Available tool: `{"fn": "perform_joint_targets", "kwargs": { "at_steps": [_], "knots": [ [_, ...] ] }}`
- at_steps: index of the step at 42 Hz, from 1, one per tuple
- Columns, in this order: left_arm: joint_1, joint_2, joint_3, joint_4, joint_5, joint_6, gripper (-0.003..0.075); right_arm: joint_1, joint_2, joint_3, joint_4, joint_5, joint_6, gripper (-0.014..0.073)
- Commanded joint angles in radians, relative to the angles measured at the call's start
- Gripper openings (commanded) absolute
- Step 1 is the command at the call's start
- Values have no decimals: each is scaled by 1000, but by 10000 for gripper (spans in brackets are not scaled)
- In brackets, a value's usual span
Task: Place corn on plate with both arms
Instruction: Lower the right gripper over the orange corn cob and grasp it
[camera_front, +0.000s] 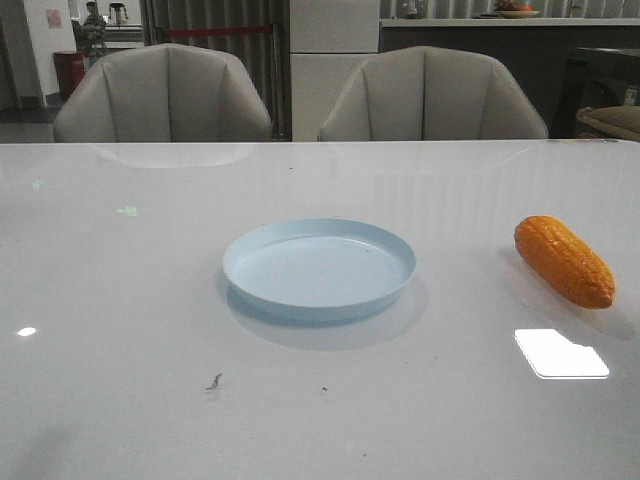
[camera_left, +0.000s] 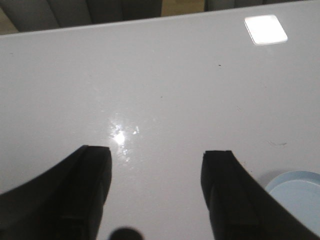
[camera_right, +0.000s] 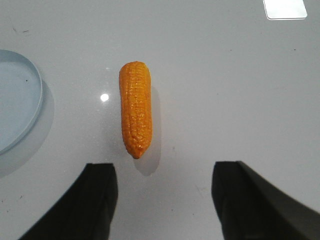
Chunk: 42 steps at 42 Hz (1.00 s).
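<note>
Both sets of jaws hang partly open, empty. Bumpy orange corn cob (camera_right: 135, 115) lies on the white tabletop (camera_front: 130, 300), right of the pale-blue round plate (camera_front: 319, 269); right jaws should straddle its middle squarely.

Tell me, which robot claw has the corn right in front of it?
The right gripper. Its wrist view shows the orange corn lying on the table just beyond its open fingers. The left gripper sees bare table and only an edge of the blue plate.

Only the wrist views show any of the robot. The left gripper (camera_left: 157, 190) has two matte black jaws, broad, curved outside, with squared flat tips. The right gripper (camera_right: 162, 200) looks the same.
</note>
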Motion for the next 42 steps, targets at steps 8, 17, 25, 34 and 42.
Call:
{"fn": "perform_joint_targets", "kwargs": {
  "at_steps": [8, 17, 25, 34, 42],
  "knots": [
    [80, -474, 580, -4, -284, 2, 454, -5, 5, -40, 6, -56, -4, 520],
    [80, -694, 806, -35, -322, 2, 454, -5, 140, -144, 6, 7, -4, 520],
    [80, -751, 832, -33, -313, 2, 454, 4, 352, -349, 10, 69, -4, 520],
    [80, -751, 832, -33, -313, 2, 454, 94, 604, -602, -3, 156, -5, 520],
    [80, -751, 832, -33, -311, 2, 454, 130, 804, -738, -50, 247, 0, 520]
  ]
}}
